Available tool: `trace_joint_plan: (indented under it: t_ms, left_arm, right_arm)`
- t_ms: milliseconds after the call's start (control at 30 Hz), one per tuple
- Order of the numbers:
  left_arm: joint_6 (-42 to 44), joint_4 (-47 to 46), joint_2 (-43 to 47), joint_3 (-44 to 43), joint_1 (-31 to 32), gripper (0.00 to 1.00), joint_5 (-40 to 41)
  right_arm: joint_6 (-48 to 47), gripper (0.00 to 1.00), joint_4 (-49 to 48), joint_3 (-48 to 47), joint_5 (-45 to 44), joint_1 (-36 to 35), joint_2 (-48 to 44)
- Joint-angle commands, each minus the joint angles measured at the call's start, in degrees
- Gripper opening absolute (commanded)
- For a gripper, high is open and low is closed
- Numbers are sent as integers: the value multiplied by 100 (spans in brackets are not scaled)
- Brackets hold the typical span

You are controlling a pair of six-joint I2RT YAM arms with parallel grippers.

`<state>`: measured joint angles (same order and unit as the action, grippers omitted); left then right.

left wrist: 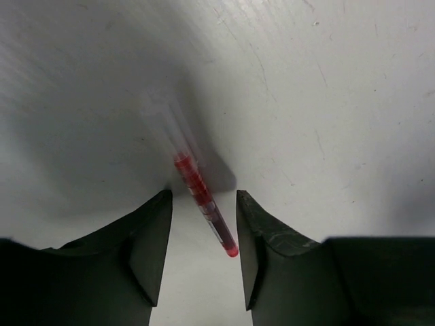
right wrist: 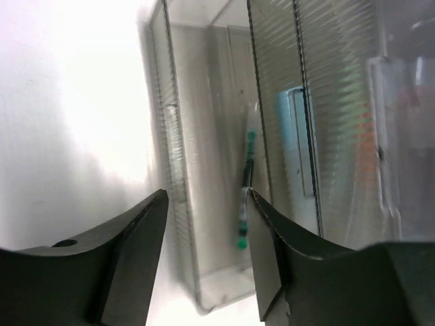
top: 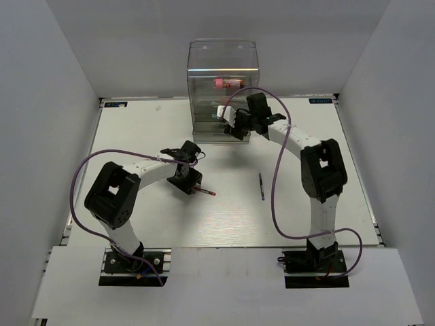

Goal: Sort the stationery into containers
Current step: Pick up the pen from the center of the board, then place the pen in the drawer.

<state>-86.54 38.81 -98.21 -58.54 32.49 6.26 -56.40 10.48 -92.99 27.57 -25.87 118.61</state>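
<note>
Drawers for the sorting were stacked in the clear cabinet (top: 223,88), which stood at the far middle of the white table (top: 136,129). The right gripper (top: 234,123) was up against the cabinet's lower front. In its wrist view its fingers stood apart, clasping nothing (right wrist: 206,197), and pointed at a clear drawer. Whether that drawer was pulled out could not be told. The left gripper (top: 187,178) hung low over the table, left of centre and nearer than the cabinet. Its fingers were also spread and not yet closed (left wrist: 204,198).

A pink marker (top: 228,83) lay in an upper drawer. A green marker (right wrist: 246,183) lay in the drawer ahead of the right fingers. The thin red pen (left wrist: 202,200) lay on the table with its near end between the left fingers, touching neither as far as the wrist view showed. A thin dark pen (top: 261,186) lay alone on the table to the right, well apart from both grippers.

The step in hand looked like the pick-up of the red pen, with part of the sorting already done. The next move probably called for the left fingers to settle lower and close squarely across the slim barrel, which could roll, before carrying it far to a drawer.
</note>
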Motion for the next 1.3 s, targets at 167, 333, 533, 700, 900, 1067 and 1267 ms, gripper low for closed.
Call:
trace_joint_plan:
  t_ms: [167, 333, 533, 700, 900, 1067, 1267]
  left_arm:
    - [-21, -5, -286, -122, 29, 28, -160]
    - [50, -163, -278, -192, 29, 12, -213]
    - [540, -1204, 267, -192, 29, 1, -213]
    - [595, -1946, 338, -656, -23, 0, -258]
    - [480, -2342, -136, -1605, -23, 0, -81]
    - [-55, -2413, -839, -2248, -76, 0, 296]
    - [-1012, -2176, -1428, -2925, -76, 0, 710]
  right_arm:
    - [2305, 90, -1421, 2045, -603, 99, -2147]
    - [3143, 90, -1348, 2856, -982, 258, -2938]
    - [3741, 34, -1057, 3874, -894, 556, -3660]
    - [3996, 5, -582, 4482, -780, 662, -3993]
    - [4032, 22, -758, 5018, -1087, 653, -4311]
    - [4049, 34, -723, 5142, -1122, 679, -4416]
    - [4137, 45, -705, 5291, -1105, 662, -4522]
